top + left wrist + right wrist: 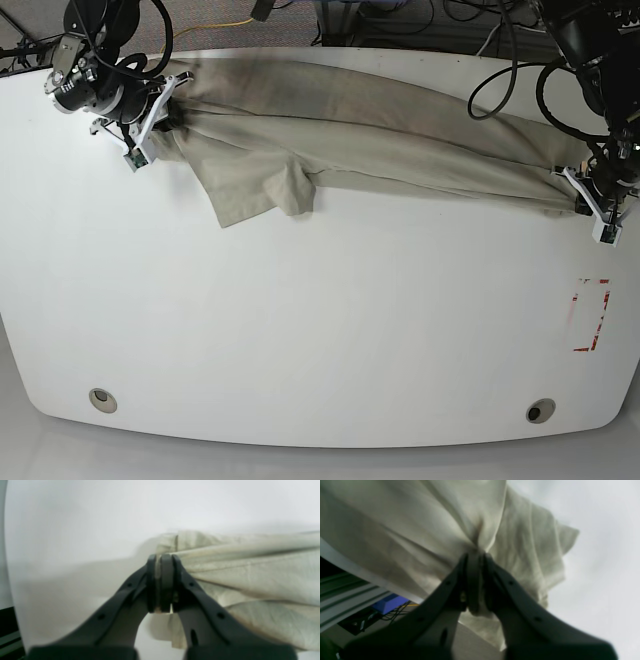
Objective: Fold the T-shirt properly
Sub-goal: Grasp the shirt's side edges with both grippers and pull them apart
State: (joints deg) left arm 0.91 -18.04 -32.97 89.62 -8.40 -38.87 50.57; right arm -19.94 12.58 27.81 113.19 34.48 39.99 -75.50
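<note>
T-shirt (380,135): beige, wrinkled, stretched in a long band across the far part of the desk (320,330), running from the base view's upper left down to its right edge.
Sleeve (255,190): a loose flap hanging out of the band toward the near side, lying flat on the desk near the left end of the cloth.
Left gripper (163,585): at the base view's right end of the cloth (590,200); its jaws are pressed together with a thin edge of fabric pinched between them.
Cloth at the left jaws: in the left wrist view the T-shirt (250,575) fans out to the right of the jaws in taut folds, and a small corner shows just beyond and below the tips.
Right gripper (475,582): at the base view's left end of the cloth (150,115); its jaws are clamped tight on a gathered bunch of fabric.
Cloth at the right jaws: in the right wrist view the T-shirt (420,530) spreads up and away from the tips, creases converging on the pinch point, with a bit of cloth hanging below the jaws.
Desk edge: the far rim is partly covered by the cloth on the left.
Red markings (592,315): a rectangular outline on the desk near the right side, well apart from the cloth.
</note>
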